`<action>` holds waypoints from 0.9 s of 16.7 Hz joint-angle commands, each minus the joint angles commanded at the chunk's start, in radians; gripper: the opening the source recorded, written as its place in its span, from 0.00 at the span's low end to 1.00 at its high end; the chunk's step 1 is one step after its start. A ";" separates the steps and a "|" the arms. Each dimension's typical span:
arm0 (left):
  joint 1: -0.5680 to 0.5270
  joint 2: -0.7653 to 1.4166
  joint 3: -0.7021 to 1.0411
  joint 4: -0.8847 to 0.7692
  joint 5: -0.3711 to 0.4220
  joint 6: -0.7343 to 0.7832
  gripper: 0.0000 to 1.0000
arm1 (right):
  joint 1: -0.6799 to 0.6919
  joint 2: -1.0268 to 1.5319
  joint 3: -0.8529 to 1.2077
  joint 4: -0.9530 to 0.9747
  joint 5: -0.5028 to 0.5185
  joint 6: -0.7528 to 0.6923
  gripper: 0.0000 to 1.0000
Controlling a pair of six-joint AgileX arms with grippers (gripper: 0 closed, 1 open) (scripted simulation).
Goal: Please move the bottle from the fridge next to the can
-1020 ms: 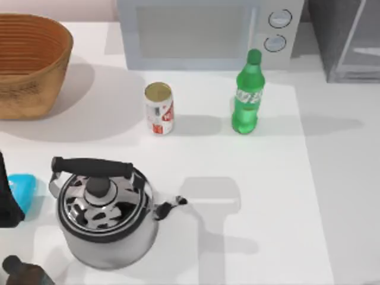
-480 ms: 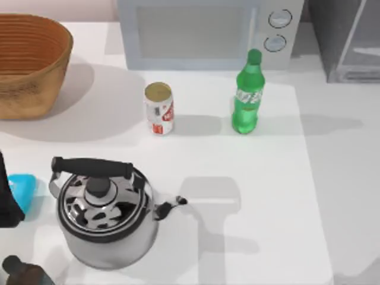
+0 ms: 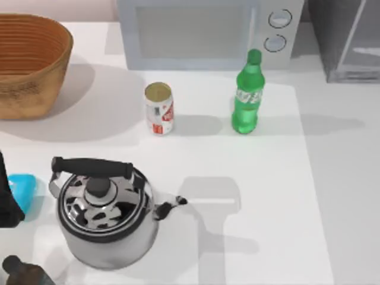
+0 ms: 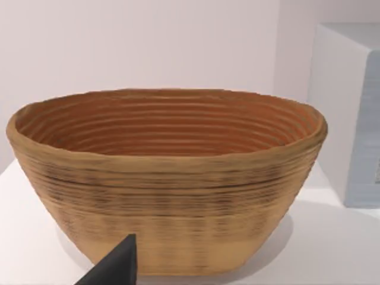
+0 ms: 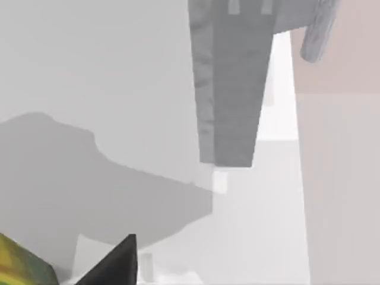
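The green bottle point(image 3: 247, 98) stands upright on the white table, in front of the microwave's knobs and outside the grey fridge point(image 3: 347, 38) at the back right. The white-and-red can point(image 3: 159, 109) stands upright to the bottle's left, a clear gap between them. My left arm point(image 3: 6, 199) is a dark shape at the table's left edge, and a dark part of my left gripper point(image 4: 113, 268) points at the basket. A dark part of my right gripper point(image 5: 113, 264) hangs over the table with the fridge point(image 5: 231, 83) ahead of it. Neither gripper touches bottle or can.
A woven basket point(image 3: 29, 62) sits at the back left and a light-grey microwave point(image 3: 202, 32) at the back centre. A steel kettle point(image 3: 104, 214) with a black handle stands front left, beside a blue object point(image 3: 24, 189) and a dark bottle point(image 3: 21, 272).
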 joint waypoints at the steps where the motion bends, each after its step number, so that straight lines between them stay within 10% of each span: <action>1: 0.000 0.000 0.000 0.000 0.000 0.000 1.00 | -0.043 0.059 0.016 -0.001 -0.022 -0.062 1.00; 15: 0.000 0.000 0.000 0.000 0.000 0.000 1.00 | -0.082 0.199 0.053 0.058 -0.066 -0.154 1.00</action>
